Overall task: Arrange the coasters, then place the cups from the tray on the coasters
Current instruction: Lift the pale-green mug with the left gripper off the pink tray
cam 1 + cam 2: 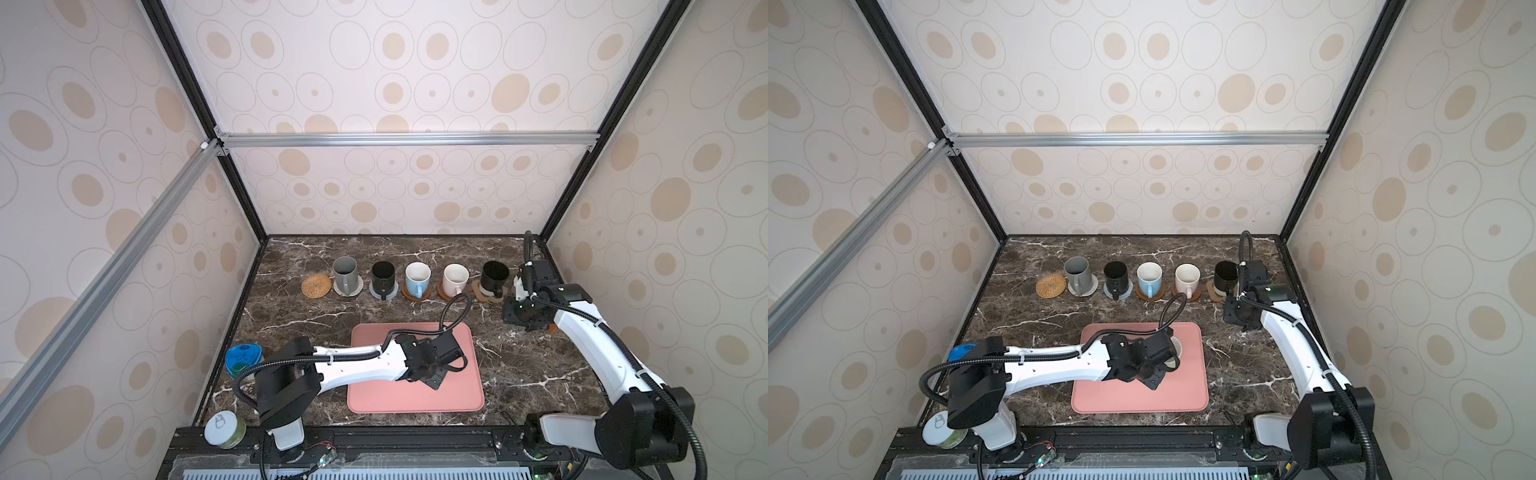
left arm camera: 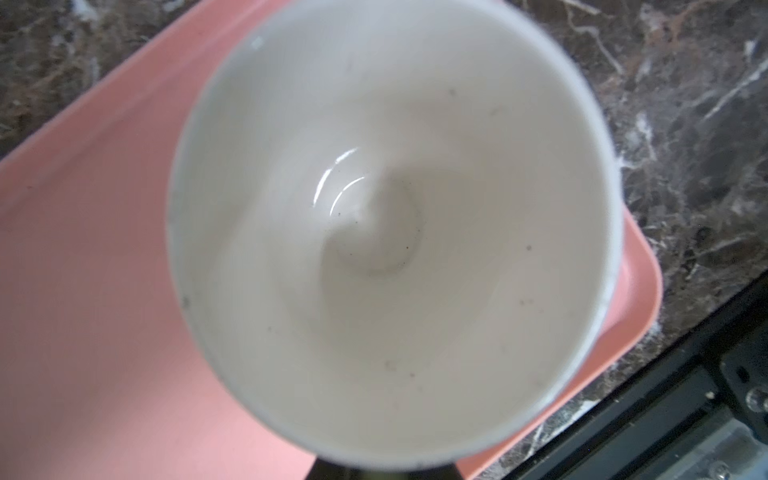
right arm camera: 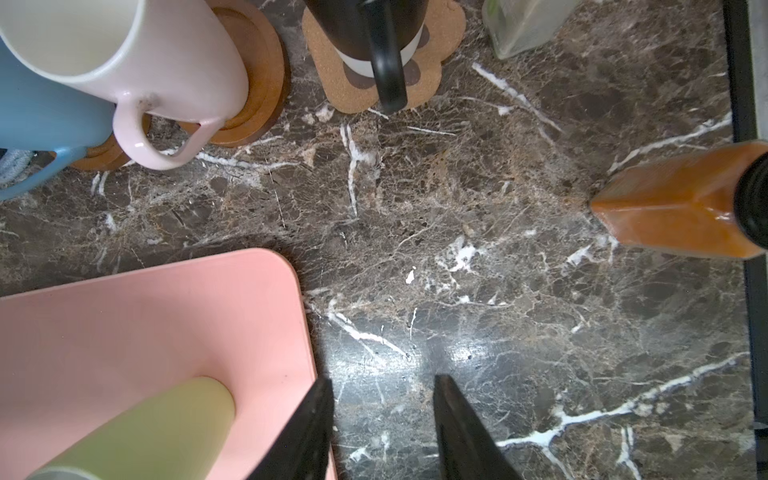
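Note:
A pale green cup (image 3: 145, 428) stands at the right end of the pink tray (image 1: 415, 399). Its cream inside (image 2: 395, 232) fills the left wrist view. My left gripper (image 1: 1165, 359) is down on it and shut, with the jaws hidden under the rim. At the back, the tan rattan coaster (image 1: 316, 286) lies bare at the left end of the row. To its right, each on a coaster, stand the grey cup (image 1: 345, 272), a black cup (image 1: 383, 275), the light blue cup (image 1: 417, 277), the pale pink cup (image 1: 455, 279) and another black cup (image 1: 494, 275). My right gripper (image 3: 383, 379) hangs open over bare marble beside the tray's far right corner.
An amber bottle (image 3: 673, 212) and a clear glass bottle (image 3: 523, 25) stand near the right wall. A blue-topped can (image 1: 243, 357) and a white-lidded can (image 1: 224, 430) sit at the front left by the left arm's base. Walls close in three sides.

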`<state>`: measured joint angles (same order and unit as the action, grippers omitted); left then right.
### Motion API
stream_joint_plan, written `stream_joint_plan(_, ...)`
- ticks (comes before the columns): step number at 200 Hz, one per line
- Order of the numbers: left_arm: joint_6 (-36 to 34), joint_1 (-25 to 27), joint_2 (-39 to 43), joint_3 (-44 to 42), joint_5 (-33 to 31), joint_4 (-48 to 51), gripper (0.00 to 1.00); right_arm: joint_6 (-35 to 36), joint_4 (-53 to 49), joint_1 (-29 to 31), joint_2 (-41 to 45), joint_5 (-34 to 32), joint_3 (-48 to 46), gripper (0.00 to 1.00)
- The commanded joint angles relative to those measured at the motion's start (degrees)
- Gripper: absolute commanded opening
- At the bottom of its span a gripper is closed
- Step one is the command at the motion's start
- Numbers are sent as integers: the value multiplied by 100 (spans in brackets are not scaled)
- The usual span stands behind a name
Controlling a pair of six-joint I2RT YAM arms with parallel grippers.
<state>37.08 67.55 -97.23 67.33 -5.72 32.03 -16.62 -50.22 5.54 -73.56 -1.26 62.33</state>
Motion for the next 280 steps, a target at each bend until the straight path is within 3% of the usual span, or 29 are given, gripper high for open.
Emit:
stream_joint_plan(1, 340, -130, 421, -196, -338, -184, 15, -32, -129, -44, 22, -6, -32, 43)
stream_joint_plan(85, 904, -690, 1396, -1189, -578, -294, 15, -18, -111, -39, 0, 38, -1, 43)
stream_joint_plan(280, 542, -1789, 2397, -1793, -747, -368, 13, -64, -155, -40, -10, 74, 60, 43)
